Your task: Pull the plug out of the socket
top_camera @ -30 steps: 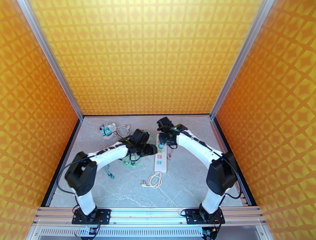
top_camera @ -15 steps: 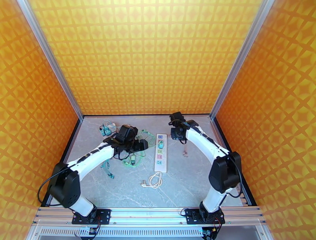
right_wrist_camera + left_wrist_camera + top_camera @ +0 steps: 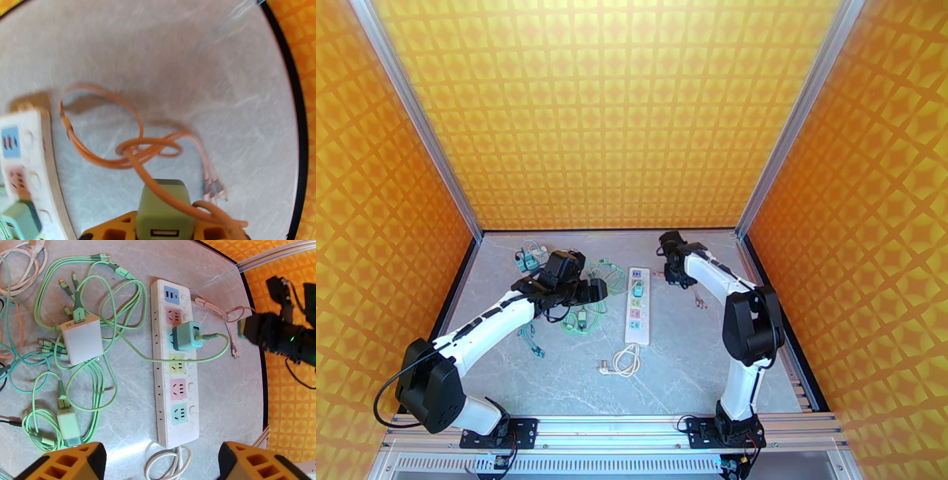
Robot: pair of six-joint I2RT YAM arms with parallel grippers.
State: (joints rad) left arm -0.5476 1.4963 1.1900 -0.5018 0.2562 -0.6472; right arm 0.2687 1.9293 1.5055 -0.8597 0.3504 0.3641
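Teal square plug (image 3: 185, 336): sat in long white power strip (image 3: 173, 425), toward its far end, straight ahead of left gripper (image 3: 162, 457), whose jaws were spread and empty. Right gripper (image 3: 164, 231): pinched olive-green adapter (image 3: 162, 201).

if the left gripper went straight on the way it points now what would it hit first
Most likely the white power strip, at its cord end: the left gripper has its open fingers either side of that end. Depth is unclear though.
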